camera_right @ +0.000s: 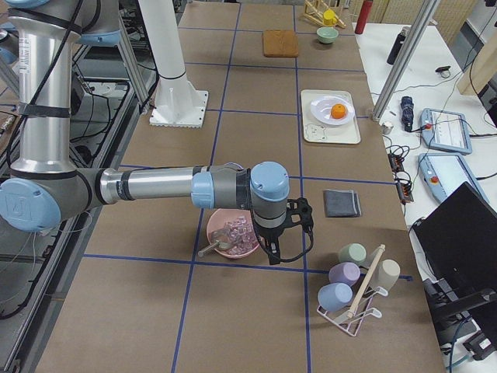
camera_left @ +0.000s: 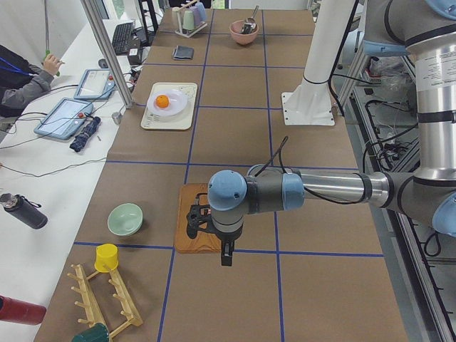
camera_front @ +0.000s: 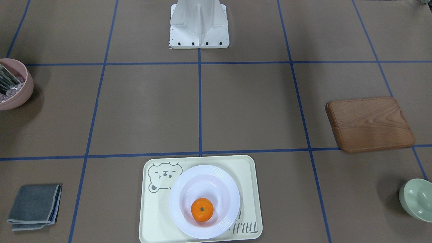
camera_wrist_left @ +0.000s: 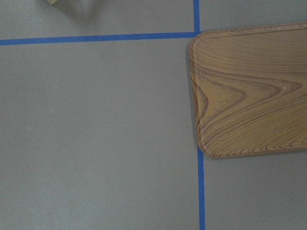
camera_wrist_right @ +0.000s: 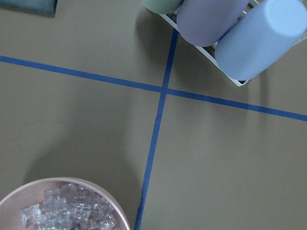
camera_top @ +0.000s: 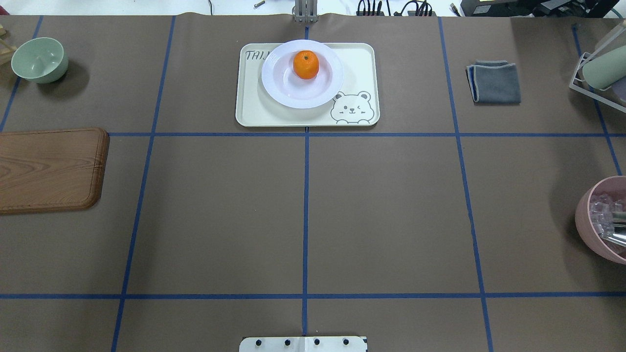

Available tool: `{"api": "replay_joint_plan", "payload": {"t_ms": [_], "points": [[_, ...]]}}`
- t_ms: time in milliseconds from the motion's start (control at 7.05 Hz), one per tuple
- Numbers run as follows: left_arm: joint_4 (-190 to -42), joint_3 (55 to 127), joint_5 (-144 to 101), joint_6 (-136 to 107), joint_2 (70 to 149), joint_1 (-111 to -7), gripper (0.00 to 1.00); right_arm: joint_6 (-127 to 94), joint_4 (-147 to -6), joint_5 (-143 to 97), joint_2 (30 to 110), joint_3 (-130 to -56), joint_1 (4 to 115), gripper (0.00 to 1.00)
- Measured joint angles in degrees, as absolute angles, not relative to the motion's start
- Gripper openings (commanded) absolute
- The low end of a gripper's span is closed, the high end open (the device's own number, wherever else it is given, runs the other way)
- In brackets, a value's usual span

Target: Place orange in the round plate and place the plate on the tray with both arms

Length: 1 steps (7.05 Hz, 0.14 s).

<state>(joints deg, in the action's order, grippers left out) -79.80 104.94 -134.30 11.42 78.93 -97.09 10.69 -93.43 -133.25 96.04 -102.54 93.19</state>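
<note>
Sitting in the plate (camera_front: 175, 202), orange (camera_front: 202, 209); plate lies on the tray (camera_front: 152, 219), near its middle. Farther out, well apart from tray: left gripper (camera_left: 228, 243) over wooden board (camera_front: 369, 124), right gripper (camera_right: 300, 217) beside pink bowl (camera_front: 23, 94). Can't tell how wide either is; both hold nothing.

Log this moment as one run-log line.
orange: in round plate | round plate: on tray | left gripper: near wooden board, opening unclear, empty | right gripper: near pink bowl, opening unclear, empty
</note>
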Motion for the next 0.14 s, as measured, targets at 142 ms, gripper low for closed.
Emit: {"api": "replay_joint_plan", "payload": {"t_ms": [142], "points": [[-79.8,104.9,-134.3,11.4,78.9,-97.1,0.99,10.7,-93.4,-133.2,96.1,-102.5,93.2,1.00]]}}
